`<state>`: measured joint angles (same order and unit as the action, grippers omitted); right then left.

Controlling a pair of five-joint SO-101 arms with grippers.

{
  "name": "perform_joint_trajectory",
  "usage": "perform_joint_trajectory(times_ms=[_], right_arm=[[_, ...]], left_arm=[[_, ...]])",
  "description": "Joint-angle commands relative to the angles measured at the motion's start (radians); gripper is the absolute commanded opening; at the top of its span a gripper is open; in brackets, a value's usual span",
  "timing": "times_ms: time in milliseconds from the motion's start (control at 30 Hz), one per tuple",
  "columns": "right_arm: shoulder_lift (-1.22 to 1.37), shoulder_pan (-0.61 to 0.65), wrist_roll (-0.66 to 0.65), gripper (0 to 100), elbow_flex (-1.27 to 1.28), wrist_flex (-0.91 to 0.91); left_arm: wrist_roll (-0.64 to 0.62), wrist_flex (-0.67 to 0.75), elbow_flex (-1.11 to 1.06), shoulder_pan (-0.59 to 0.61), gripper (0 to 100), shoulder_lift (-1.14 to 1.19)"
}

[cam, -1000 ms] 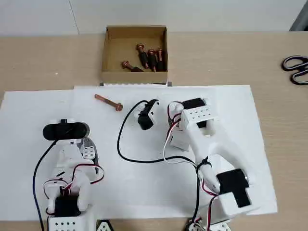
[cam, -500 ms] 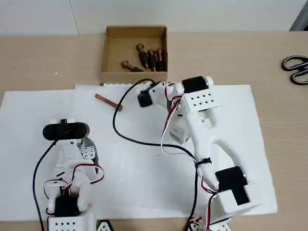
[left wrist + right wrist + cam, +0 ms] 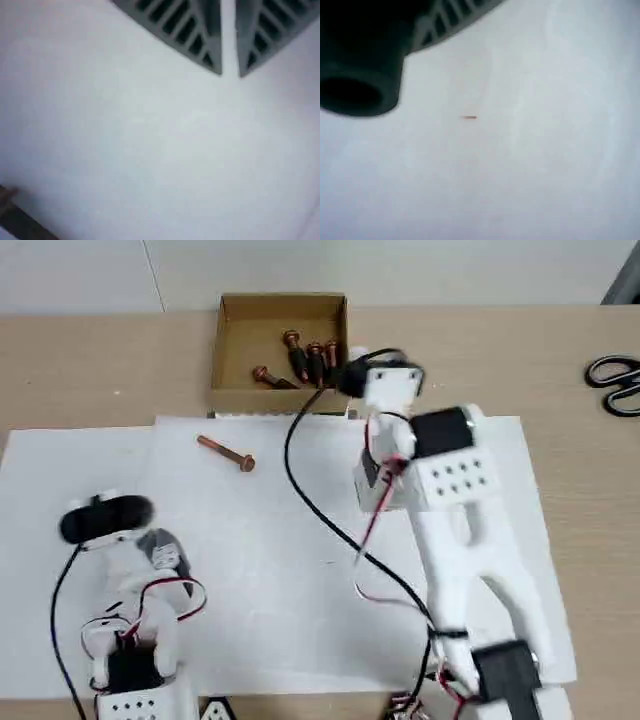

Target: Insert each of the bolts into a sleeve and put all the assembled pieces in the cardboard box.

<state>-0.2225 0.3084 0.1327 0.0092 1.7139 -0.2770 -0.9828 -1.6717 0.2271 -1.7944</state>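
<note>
The left gripper [image 3: 229,74] is seen close over the white paper [image 3: 280,570] on the left part of the table [image 3: 100,360]. Its two grey ribbed fingers [image 3: 190,25] are drawn almost together (only a thin slit is left between the tips), and nothing is held between them.

A lone copper-coloured bolt [image 3: 225,453] is found farther from the arms' bases and to the right, well apart from that gripper. It lies flat and slanted on the paper, with no sleeve on it and its head at the right end.

The cardboard box [image 3: 232,350] is set just past the paper's far edge, and several assembled pieces [image 3: 305,358] lie in its right half.

The right arm is stretched towards the box's near right corner. The right gripper [image 3: 370,485] is carried over the paper, to the right of the bolt and well clear of it. How far it is open cannot be told. In the right wrist view a dark hollow-ended tube [image 3: 357,75] is seen close against its grey ribbed part (whether it is gripped cannot be told).

A pair of scissors [image 3: 615,383] lies at the table's far right edge.
</note>
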Motion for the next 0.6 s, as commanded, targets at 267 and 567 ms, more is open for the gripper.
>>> perform_joint_trajectory(times_ms=[267, 567], right_arm=[[-0.068, -0.363, 0.055, 0.3, 0.316, 0.015], [-0.068, -0.466, 0.055, 0.3, 0.393, 0.008]], left_arm=[[0.097, 0.012, 0.188, -0.012, 1, 0.003], [0.167, -0.133, 0.680, -0.140, 1, 0.480]])
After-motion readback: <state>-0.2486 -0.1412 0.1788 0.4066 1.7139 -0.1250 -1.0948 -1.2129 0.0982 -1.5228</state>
